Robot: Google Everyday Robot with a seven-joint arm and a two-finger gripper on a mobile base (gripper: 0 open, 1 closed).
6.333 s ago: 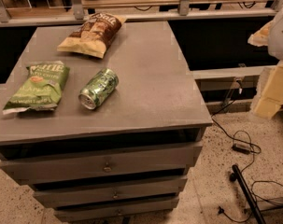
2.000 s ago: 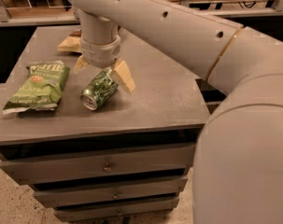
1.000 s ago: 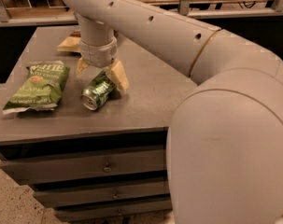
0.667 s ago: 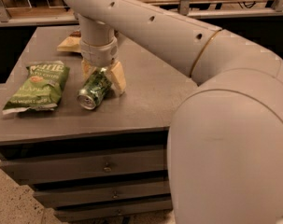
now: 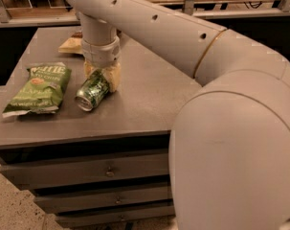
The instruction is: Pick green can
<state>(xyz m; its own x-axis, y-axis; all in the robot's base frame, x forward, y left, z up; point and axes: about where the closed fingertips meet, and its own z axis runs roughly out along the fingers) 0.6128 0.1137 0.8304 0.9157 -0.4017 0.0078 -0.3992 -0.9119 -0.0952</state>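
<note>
The green can (image 5: 91, 92) lies on its side on the grey cabinet top (image 5: 149, 99), silver end facing the front left. My gripper (image 5: 102, 78) comes straight down over the can's far end. Its tan fingers (image 5: 114, 76) sit on either side of the can and press against it. The can still rests on the surface. My pale arm fills the right and top of the camera view.
A flat green chip bag (image 5: 38, 87) lies just left of the can. A brown chip bag (image 5: 70, 45) lies behind the gripper, mostly hidden by the wrist. Drawers (image 5: 106, 169) sit below the top. A railing runs along the back.
The gripper has come down over the can and its fingers have drawn in from a wide spread to the can's sides. The can has shifted slightly left.
</note>
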